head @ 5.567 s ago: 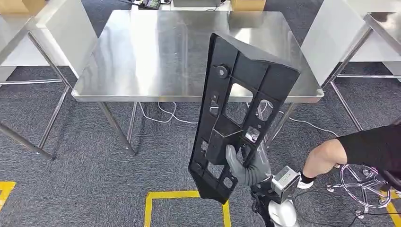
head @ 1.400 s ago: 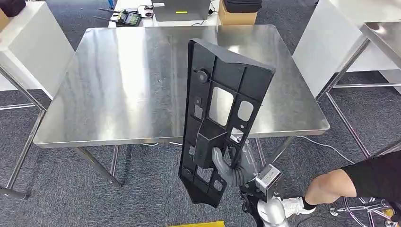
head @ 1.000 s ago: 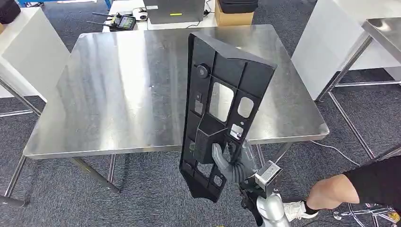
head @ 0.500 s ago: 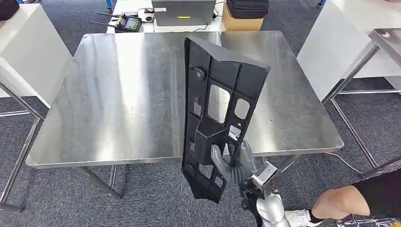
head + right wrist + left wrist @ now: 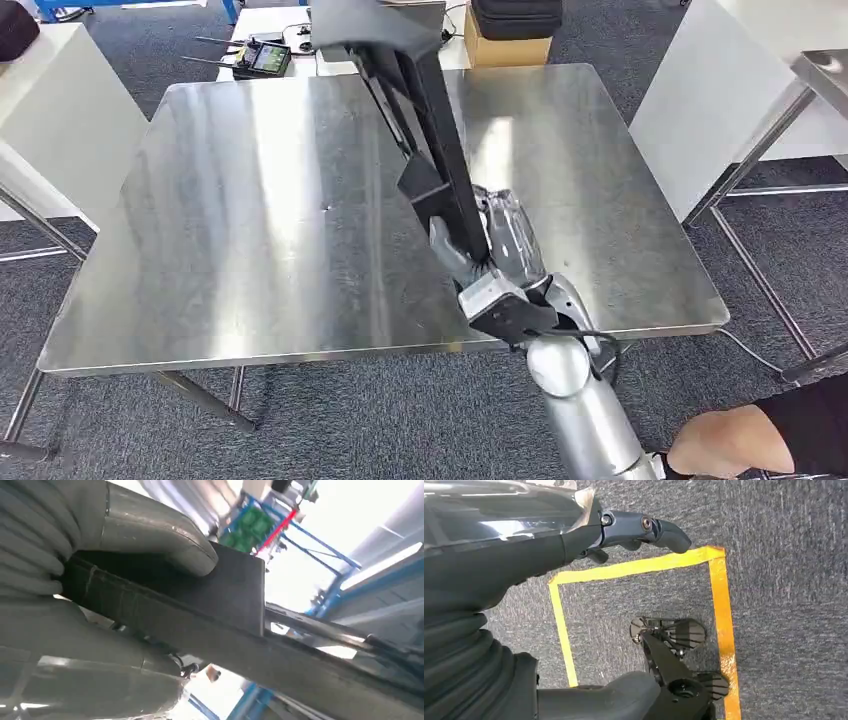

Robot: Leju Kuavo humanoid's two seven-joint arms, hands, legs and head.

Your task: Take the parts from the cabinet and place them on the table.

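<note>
My right robot hand (image 5: 492,250) grips the long black plastic panel (image 5: 420,110) above the steel bench (image 5: 250,230); held by one end, it could swing and slip.

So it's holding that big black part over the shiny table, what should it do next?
Probably lower it. The right hand grips the black part above the steel table, raised and tilted, apparently not resting on it yet. Easing it down flat before letting go seems sensible.

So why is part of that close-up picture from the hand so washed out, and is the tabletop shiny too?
Right wrist view: bright light behind the black part bleaches the background white. Head view: pale streaks of glare run across the steel table; the right hand stays fairly sharp.
</note>
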